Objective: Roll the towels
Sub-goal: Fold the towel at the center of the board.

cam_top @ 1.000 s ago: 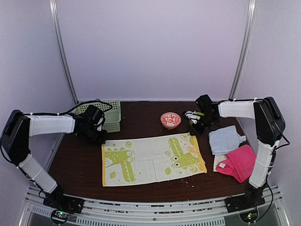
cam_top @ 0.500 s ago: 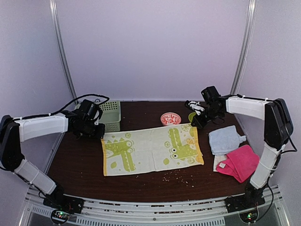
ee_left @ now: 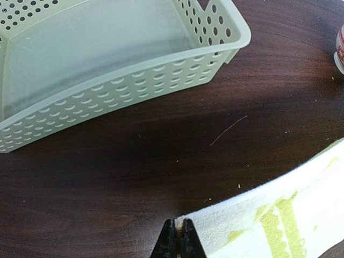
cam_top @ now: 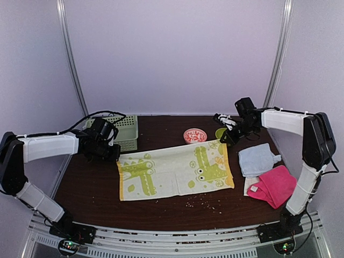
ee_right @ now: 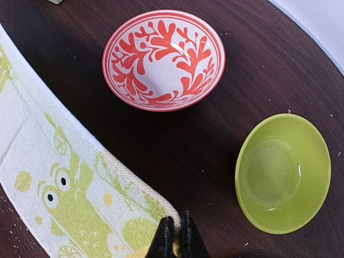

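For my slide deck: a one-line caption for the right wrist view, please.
Right gripper pinches a corner of the yellow towel beside a red-patterned bowl and a green bowl.

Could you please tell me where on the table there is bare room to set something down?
Bare wood lies between the green basket and the red-patterned bowl, and along the near edge in front of the yellow towel, though crumbs lie there. The right side is crowded: blue towel, pink towel, green bowl.
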Available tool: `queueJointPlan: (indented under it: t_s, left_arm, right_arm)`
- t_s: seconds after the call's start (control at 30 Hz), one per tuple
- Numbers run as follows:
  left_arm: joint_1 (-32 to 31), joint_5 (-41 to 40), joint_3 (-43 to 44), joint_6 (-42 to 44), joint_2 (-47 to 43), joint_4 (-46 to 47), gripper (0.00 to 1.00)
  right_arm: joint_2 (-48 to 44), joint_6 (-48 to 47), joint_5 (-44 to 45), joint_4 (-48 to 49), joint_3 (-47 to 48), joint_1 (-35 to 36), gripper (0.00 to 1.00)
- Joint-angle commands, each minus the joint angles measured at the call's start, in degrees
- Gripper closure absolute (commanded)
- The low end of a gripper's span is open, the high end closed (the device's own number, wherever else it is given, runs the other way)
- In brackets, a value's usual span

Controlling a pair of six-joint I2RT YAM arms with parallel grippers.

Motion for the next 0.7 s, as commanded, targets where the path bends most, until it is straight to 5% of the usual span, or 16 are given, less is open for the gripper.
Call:
queueJointPlan:
  t_s: [0.0,0.67]
  left_arm:
    - [0.1,-0.1,0.1,1.1,-2.4,-0.4,1.0]
    - [0.0,16.5,-8.1,0.9,-7.8,-4.2,1.0]
  right_arm:
    - [-0.7,-1.9,-1.0,0.2,-1.4,-1.1,1.0]
    - [-13.3,-14.4,-11.6,-5.7,-17.4,-1.7,1.0]
